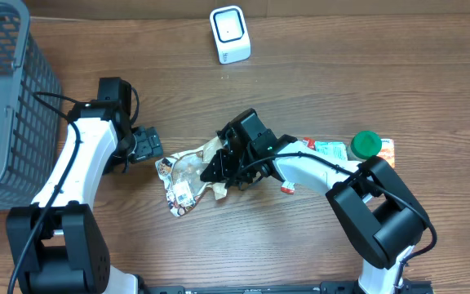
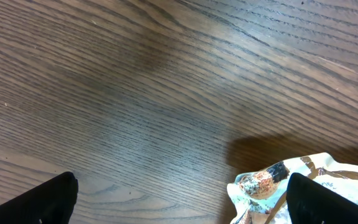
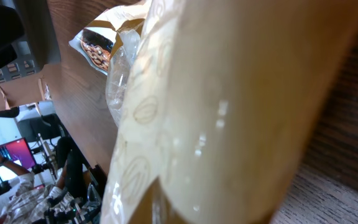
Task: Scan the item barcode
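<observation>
Wide wooden bench (image 1: pixel 341 73) fills the overhead view, and the biggest thing on it is the grey mesh basket (image 1: pixel 6 106), parked at the far left corner. Two white-and-black arms are in play: the left arm (image 1: pixel 80 163) reaches in beside the basket, while the right arm (image 1: pixel 317 167) stretches across from the near right toward the middle. Centre of the bench, there's the crumpled snack packet (image 1: pixel 184 175), cream and brown with printed patches, sitting between the two arms. The right end effector (image 1: pixel 223 166) has its jaws pinching the packet's right end, and from the right wrist camera the cream wrapper is so close it nearly blocks the whole view. Whether the packet is lifted or resting on the wood, I can't tell. The left end effector (image 1: pixel 149 147) is spread wide, holding nothing, just beside the packet's left end; its two dark fingertips (image 2: pixel 48 199) sit at the bottom corners of the left wrist view, with a corner of the packet showing by the right-hand one. Up at the far edge stands the small white scanner (image 1: pixel 229 34), well apart from the packet. Off to the right, a flat sachet (image 1: pixel 326 148) lies by the right arm, with a green cap (image 1: pixel 365 144) next to it.
</observation>
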### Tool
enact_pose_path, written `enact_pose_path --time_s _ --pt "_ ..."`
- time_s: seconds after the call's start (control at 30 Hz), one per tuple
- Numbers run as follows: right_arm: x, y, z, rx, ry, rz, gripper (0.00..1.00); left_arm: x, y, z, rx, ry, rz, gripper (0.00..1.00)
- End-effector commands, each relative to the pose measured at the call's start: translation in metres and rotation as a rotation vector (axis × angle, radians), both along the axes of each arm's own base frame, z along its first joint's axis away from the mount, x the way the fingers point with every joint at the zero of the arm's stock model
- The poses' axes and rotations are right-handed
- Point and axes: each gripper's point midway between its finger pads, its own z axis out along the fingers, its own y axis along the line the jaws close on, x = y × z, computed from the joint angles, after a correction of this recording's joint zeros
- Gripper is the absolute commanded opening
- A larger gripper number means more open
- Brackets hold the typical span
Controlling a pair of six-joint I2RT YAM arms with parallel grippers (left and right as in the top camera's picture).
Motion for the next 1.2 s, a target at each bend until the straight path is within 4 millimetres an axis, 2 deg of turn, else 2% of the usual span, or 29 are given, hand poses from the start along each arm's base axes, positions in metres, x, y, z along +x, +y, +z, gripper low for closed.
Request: enact_pose_path --time_s 0.0,0.13,0.27,0.43,0.77,1.17 --pt "-0.007 0.003 0.001 0.011 0.019 0.026 0.04 0.007 0.003 0.005 0.013 -0.021 0.002 1.0" --pt "-0.012 -0.003 0.009 0.051 0.092 0.036 0.04 0.007 0.003 0.005 0.013 -0.021 0.002 1.0" --pt "-0.003 -0.015 0.018 0.111 0.123 0.033 0.04 0.007 0.003 0.005 0.013 -0.021 0.003 1.0" --pt "0.008 -0.027 0.016 0.11 0.093 0.024 0.04 0.007 0.003 0.005 0.013 -0.021 0.001 1.0" --pt "0.009 -0.029 0.013 0.094 0.043 0.048 0.04 0.007 0.003 0.005 0.013 -0.021 0.002 1.0" --pt "0.028 -0.039 0.0 0.006 -0.028 -0.017 0.04 0.007 0.003 0.005 0.013 -0.021 0.002 0.99"
